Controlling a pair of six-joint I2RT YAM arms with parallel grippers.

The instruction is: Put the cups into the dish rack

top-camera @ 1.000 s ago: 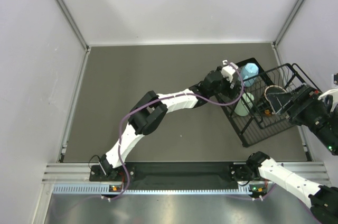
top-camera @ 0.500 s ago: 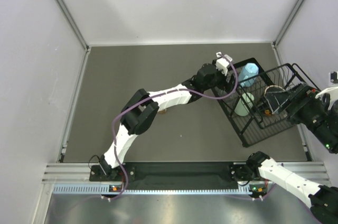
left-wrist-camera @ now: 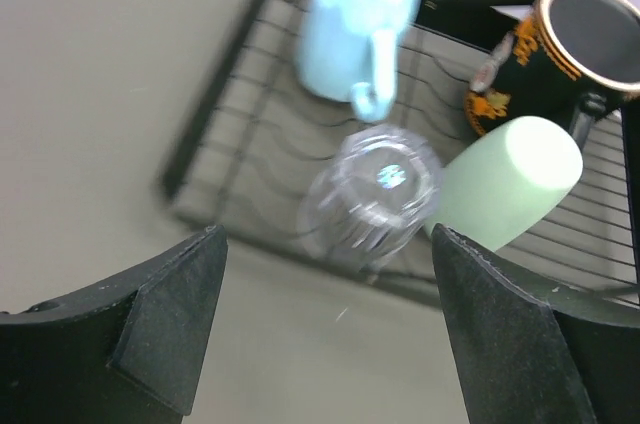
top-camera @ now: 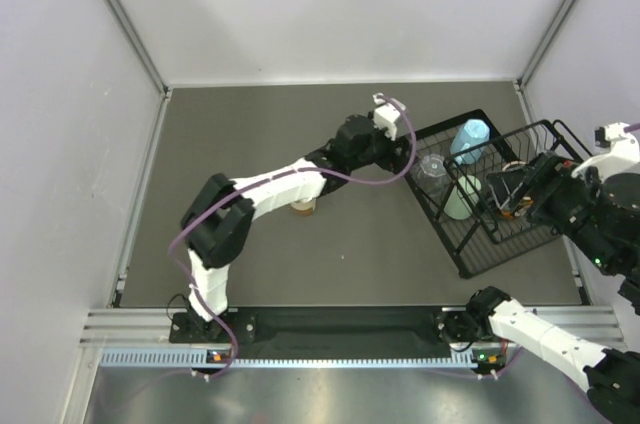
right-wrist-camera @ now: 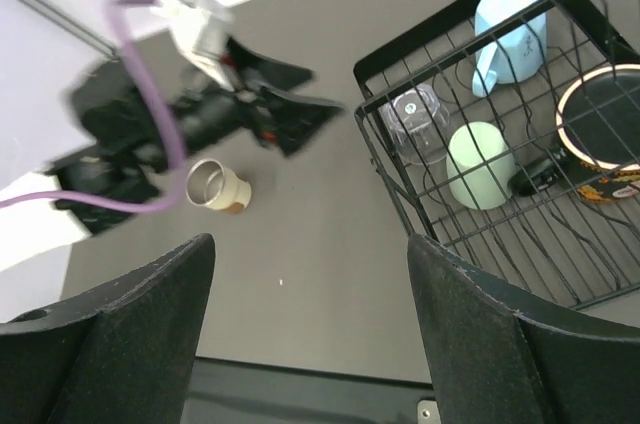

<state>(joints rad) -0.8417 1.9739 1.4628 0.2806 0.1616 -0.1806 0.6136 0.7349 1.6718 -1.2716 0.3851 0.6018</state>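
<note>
The black wire dish rack point(top-camera: 452, 246) stands at the right. In it are the light blue mug point(top-camera: 470, 136), the mint green tumbler point(top-camera: 462, 200), the clear ribbed cup point(top-camera: 432, 172) upside down, and the dark mug point(right-wrist-camera: 608, 134) beneath the raised basket. The amber glass point(top-camera: 302, 206) stands upright on the table, left of the rack, under my left arm. My left gripper point(top-camera: 400, 149) is open and empty, just left of the rack; the ribbed cup point(left-wrist-camera: 372, 194) lies ahead of it. My right gripper point(right-wrist-camera: 310, 344) is open and empty above the rack's basket side.
The table is a grey mat point(top-camera: 250, 164) enclosed by white walls. A metal rail point(top-camera: 330, 329) runs along the near edge by the arm bases. The left arm's purple cable point(top-camera: 400, 169) loops near the rack's left rim.
My left gripper has let go of the clear ribbed cup in the rack and drawn back to the left, away from the rack. My right gripper has shifted slightly.
</note>
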